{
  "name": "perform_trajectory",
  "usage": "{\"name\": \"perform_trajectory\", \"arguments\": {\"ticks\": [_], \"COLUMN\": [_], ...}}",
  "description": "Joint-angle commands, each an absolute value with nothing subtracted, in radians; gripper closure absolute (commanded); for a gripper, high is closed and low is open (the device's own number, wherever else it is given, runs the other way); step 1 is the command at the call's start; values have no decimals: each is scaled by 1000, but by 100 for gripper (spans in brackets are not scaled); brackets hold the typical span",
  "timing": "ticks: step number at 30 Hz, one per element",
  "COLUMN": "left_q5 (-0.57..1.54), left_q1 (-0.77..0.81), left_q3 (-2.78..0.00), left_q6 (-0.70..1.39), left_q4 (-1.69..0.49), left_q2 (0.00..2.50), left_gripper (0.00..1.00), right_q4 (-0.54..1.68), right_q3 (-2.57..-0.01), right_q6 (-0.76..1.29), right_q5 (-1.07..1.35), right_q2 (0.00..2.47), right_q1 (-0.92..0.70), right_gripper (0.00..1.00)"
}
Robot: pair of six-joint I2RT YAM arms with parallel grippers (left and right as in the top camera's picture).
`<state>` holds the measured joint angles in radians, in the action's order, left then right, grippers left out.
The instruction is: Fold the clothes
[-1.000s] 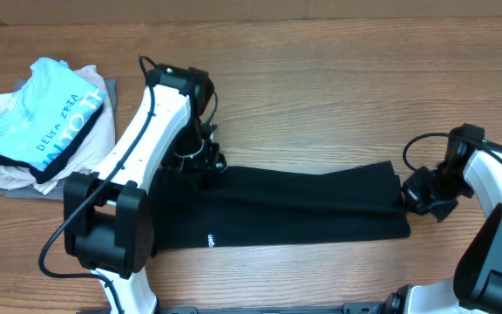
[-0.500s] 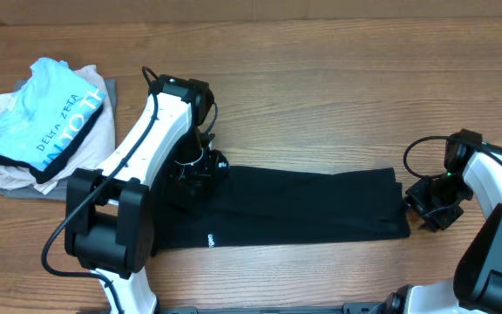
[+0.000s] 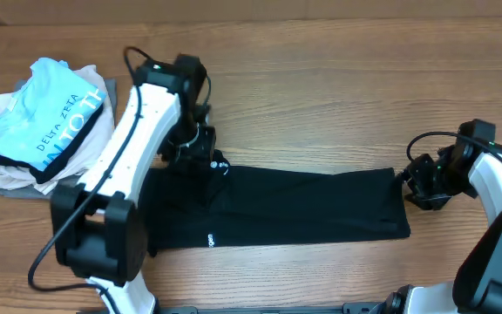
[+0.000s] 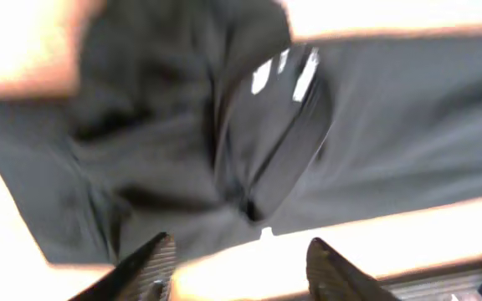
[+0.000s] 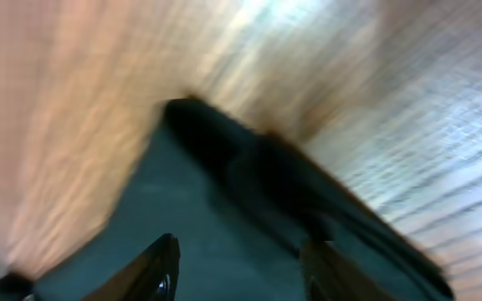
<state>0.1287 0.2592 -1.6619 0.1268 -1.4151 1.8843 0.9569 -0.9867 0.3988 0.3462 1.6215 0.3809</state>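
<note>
The clothes, a black shirt (image 3: 303, 205), lie folded into a long band across the table, with small white print (image 3: 209, 240) near the front edge. My left gripper (image 3: 207, 161) hovers over the band's back left corner. In the left wrist view the left gripper (image 4: 245, 272) is open with nothing between its fingers, and the blurred shirt (image 4: 375, 134) lies beyond. My right gripper (image 3: 412, 183) sits just off the band's right end. In the right wrist view the right gripper (image 5: 241, 272) is open over the dark fabric (image 5: 207, 217) and holds none of it.
A light-blue shirt with white lettering (image 3: 46, 109) tops a pile of white and grey folded garments (image 3: 3, 170) at the far left. Bare wooden table (image 3: 321, 87) lies behind the shirt. Cables loop off both wrists.
Both grippers went from shut to open and let go of the shirt. The left one rose and drew back a little. The right one moved slightly back along the shirt's right end.
</note>
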Motion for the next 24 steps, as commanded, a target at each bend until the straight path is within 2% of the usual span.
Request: {"name": "perform_trajectory", "arguments": {"ticks": [1,12,16,19,24], "left_q5": [130,156,262,221,88], "left_q1": [256,290,303,318,331], "left_q3": [-1670,-1631,-1631,-1631,-1626], "left_q6": [91,28,-37,-53,-56], "left_q4": [-1354,-1231,-1205,-1181,-1160], "left_q2": [1862,2025,2052,2053,2058], "left_gripper": [44,45,47,41,40], "right_q4": [942,944,946,948,952], "right_q3": [-1021,-1021,-1021,-1021,-1021], "right_q6": [380,369,369,369,369], "right_q5": [419,421,421,421,430], "right_q2": [1548,1525,1525,1525,1525], "right_q1": [387,387,386,386,386], "right_gripper": [49,46,46,46,46]}}
